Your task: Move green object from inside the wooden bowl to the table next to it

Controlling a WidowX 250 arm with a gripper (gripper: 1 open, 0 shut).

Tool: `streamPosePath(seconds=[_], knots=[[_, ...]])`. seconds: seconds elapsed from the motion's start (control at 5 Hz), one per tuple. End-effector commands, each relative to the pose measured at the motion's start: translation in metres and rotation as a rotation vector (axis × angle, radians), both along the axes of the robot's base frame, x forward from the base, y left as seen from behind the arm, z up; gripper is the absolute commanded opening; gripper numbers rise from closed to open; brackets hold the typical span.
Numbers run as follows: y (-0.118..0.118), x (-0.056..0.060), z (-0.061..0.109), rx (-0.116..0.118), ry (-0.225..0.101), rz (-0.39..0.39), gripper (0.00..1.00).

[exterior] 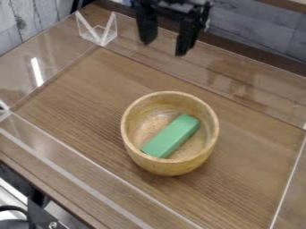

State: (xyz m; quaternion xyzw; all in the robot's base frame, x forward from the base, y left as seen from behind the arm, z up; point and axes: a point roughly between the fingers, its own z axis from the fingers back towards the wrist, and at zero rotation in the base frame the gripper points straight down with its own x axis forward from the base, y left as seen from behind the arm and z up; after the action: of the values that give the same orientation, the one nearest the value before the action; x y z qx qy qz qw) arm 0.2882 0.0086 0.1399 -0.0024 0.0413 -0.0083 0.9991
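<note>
A flat bright-green object (171, 136) lies slanted inside the round light wooden bowl (135, 119), which sits on the brown wood-grain table (84, 89). My black gripper (167, 40) hangs at the top of the view, well above and behind the bowl. It points down and its two fingers stand apart, open, with nothing between them. The upper part of the gripper is cut off by the frame's top edge.
Clear acrylic walls (36, 67) run along the table's edges, left, front and right. A small clear bracket (96, 29) stands at the back left corner. Bare tabletop surrounds the bowl on all sides.
</note>
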Motion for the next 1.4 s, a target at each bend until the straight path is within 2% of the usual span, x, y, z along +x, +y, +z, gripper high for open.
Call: streamPosePath(seconds=[0.0,0.2,0.4,0.6,0.8,1.0,1.2], knots=[[-0.014,-0.005,-0.015,-0.011,-0.036,-0.085,1.00],[-0.028,-0.012,-0.044,-0.018,-0.035,-0.133,1.00],[-0.027,-0.014,-0.054,-0.018,-0.046,-0.193,1.00],[-0.022,-0.013,-0.056,-0.019,-0.057,-0.242,1.00],[-0.021,-0.012,-0.068,-0.022,-0.071,-0.286,1.00],[-0.023,-0.011,-0.077,-0.027,-0.100,-0.328,1.00],[-0.022,-0.022,-0.085,-0.027,-0.129,-0.305,1.00]])
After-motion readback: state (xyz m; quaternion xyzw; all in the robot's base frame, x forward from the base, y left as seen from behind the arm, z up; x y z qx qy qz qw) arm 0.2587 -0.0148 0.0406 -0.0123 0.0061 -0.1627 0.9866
